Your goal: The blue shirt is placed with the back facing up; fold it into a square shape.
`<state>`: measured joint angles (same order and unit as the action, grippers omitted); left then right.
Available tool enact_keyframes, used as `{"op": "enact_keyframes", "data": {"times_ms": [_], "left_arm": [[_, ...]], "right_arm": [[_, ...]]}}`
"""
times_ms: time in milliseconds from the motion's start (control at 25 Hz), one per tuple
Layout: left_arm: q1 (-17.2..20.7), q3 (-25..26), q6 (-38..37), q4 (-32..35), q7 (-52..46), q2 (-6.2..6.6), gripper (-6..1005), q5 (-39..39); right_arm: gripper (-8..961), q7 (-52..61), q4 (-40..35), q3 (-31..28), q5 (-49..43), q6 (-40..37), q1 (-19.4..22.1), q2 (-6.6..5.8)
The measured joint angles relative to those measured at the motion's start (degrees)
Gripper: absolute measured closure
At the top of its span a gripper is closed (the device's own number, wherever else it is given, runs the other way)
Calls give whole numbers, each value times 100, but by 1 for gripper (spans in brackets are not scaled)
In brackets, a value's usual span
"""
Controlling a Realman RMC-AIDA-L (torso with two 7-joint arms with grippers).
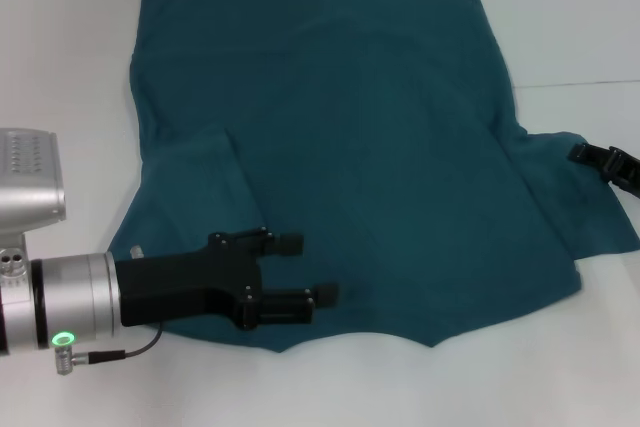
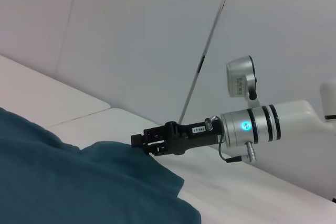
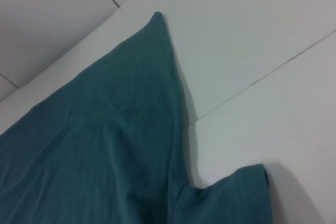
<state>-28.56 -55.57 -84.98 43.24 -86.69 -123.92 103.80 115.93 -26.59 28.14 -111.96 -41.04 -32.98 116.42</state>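
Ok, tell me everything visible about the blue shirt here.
The blue shirt is a plain dark teal, soft-looking T-shirt spread flat on the white table, no print showing. Its left sleeve lies folded in over the body; its right sleeve still sticks out. The left tool is open over the near edge, and the right tool is at the right sleeve's edge.

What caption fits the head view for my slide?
Left pincer open above the blue shirt spread on the table; right pincer at its sleeve.
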Motion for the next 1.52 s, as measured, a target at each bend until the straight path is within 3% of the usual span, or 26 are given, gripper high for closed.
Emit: {"op": "enact_keyframes", "data": {"times_ms": [320, 560, 640, 880, 1520], "left_arm": [[9, 136, -34, -6, -4, 0, 111, 0], [27, 182, -46, 0, -6, 0, 111, 0], [26, 194, -44, -3, -6, 0, 111, 0], [8, 203, -39, -5, -6, 0, 111, 0], [0, 214, -26, -27, -6, 0, 111, -45]], "right_arm": [[395, 0, -1, -29, 16, 34, 2, 8], [634, -2, -1, -43, 17, 34, 2, 6], [877, -3, -1, -47, 17, 37, 5, 4], [953, -19, -9, -56, 17, 52, 19, 4], [953, -691, -65, -225, 608, 213, 64, -98]]}}
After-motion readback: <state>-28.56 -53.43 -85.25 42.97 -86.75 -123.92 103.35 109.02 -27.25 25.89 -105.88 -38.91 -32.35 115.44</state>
